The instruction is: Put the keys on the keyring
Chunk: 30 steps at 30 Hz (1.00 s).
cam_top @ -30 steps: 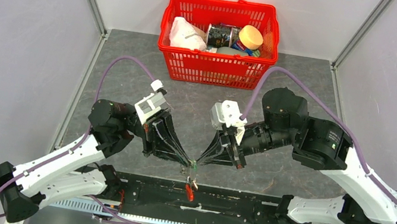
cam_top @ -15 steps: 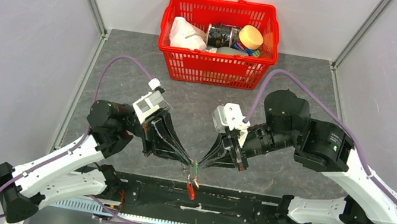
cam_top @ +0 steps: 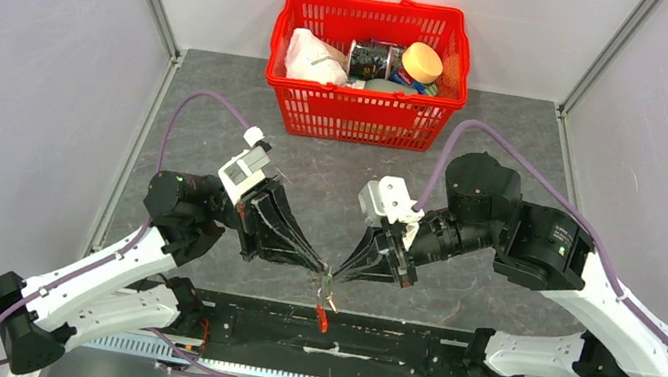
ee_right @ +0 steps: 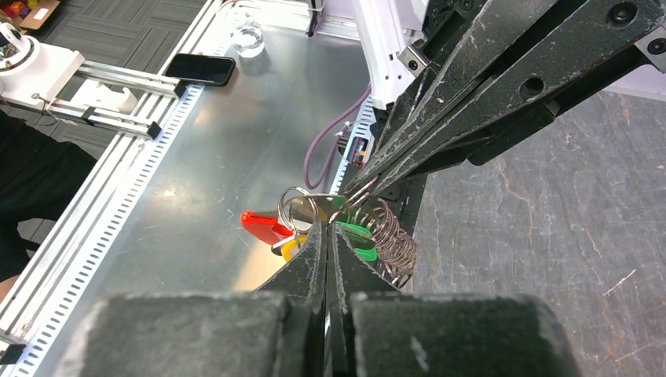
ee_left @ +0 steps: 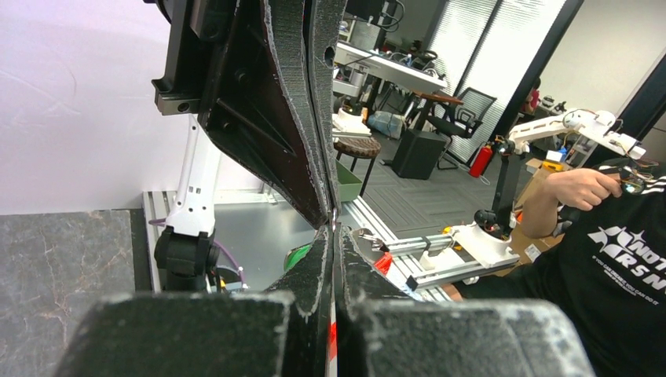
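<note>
While my left gripper [cam_top: 321, 268] pinches the keyring [ee_right: 292, 203] and my right gripper [cam_top: 338, 271] a silvery key [ee_right: 317, 209], they meet tip-to-tip, key against ring.

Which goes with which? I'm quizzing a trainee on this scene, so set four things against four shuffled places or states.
1 basket
2 phone
3 keyring
4 left claw

A shut tight
B at the far end of the table
C lying flat, off the table
D dangling in the air

Pairs: 1-B, 2-C, 3-D, 4-A
</note>
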Each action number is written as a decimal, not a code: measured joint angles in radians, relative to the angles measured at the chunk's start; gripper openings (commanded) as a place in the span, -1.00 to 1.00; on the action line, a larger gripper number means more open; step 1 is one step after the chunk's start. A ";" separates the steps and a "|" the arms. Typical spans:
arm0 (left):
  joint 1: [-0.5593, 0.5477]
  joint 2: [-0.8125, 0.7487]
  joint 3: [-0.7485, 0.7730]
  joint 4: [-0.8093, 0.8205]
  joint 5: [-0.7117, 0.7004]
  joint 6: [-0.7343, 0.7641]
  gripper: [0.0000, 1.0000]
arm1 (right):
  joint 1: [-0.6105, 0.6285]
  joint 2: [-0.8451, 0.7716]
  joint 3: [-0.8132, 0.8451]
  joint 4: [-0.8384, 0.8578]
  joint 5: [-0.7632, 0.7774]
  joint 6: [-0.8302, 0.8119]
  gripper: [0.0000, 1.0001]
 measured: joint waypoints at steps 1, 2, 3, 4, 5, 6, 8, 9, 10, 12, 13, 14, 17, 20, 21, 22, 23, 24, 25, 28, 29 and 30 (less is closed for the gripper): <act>0.000 0.002 0.000 0.006 -0.003 -0.003 -0.95 | 0.000 -0.002 0.000 0.001 0.002 0.000 -0.81; 0.000 0.003 0.000 0.011 -0.007 -0.005 -0.95 | 0.000 -0.005 0.000 0.003 0.004 0.000 -0.68; 0.000 0.005 0.000 0.016 -0.011 -0.008 -0.96 | 0.000 -0.008 -0.002 0.006 0.009 0.000 -0.56; 0.000 0.005 0.000 0.019 -0.017 -0.011 -0.96 | 0.000 -0.013 -0.004 0.008 0.014 0.003 -0.43; 0.000 0.006 0.000 0.023 -0.021 -0.012 -0.95 | 0.000 -0.019 -0.007 0.008 0.018 0.008 -0.33; 0.000 0.006 0.000 0.026 -0.027 -0.013 -0.96 | 0.000 -0.028 -0.011 0.008 0.025 0.014 -0.27; 0.000 0.006 0.000 0.033 -0.041 -0.015 -0.96 | 0.000 -0.051 -0.023 0.018 0.049 0.031 -0.13; 0.000 0.006 0.000 0.036 -0.044 -0.016 -0.96 | 0.000 -0.064 -0.029 0.025 0.061 0.042 -0.10; 0.000 0.006 0.000 0.039 -0.045 -0.016 -0.96 | 0.000 -0.079 -0.038 0.039 0.077 0.056 -0.08; 0.000 0.006 0.000 0.040 -0.048 -0.016 -0.96 | 0.000 -0.113 -0.056 0.077 0.119 0.097 -0.06; 0.000 0.006 0.000 0.040 -0.049 -0.016 -0.96 | 0.000 -0.122 -0.061 0.092 0.136 0.117 -0.06; 0.000 0.006 0.000 0.040 -0.052 -0.017 -0.96 | 0.000 -0.133 -0.066 0.116 0.158 0.149 -0.07; 0.000 0.004 0.000 0.040 -0.064 -0.017 -0.96 | 0.000 -0.140 -0.072 0.176 0.223 0.240 -0.13; 0.000 0.002 0.000 0.040 -0.073 -0.017 -0.96 | 0.000 -0.132 -0.092 0.238 0.287 0.332 -0.16; 0.000 0.001 0.000 0.040 -0.076 -0.017 -0.96 | 0.000 -0.129 -0.102 0.253 0.303 0.357 -0.16; 0.000 0.000 -0.001 0.040 -0.083 -0.017 -0.96 | 0.000 -0.124 -0.115 0.270 0.319 0.385 -0.17; 0.000 -0.002 -0.001 0.040 -0.090 -0.017 -0.96 | 0.000 -0.121 -0.126 0.281 0.332 0.405 -0.18; 0.000 -0.004 -0.002 0.041 -0.098 -0.016 -0.95 | 0.000 -0.117 -0.138 0.294 0.344 0.429 -0.18; 0.000 -0.007 -0.003 0.041 -0.106 -0.016 -0.95 | 0.000 -0.113 -0.148 0.304 0.354 0.450 -0.20; 0.000 -0.018 -0.009 0.040 -0.122 -0.016 -0.95 | 0.000 -0.102 -0.163 0.322 0.363 0.500 -0.21; 0.000 -0.022 -0.010 0.040 -0.126 -0.016 -0.96 | 0.000 -0.102 -0.164 0.329 0.365 0.512 -0.22; 0.000 -0.024 -0.010 0.040 -0.133 -0.016 -0.95 | 0.000 -0.102 -0.166 0.337 0.365 0.523 -0.23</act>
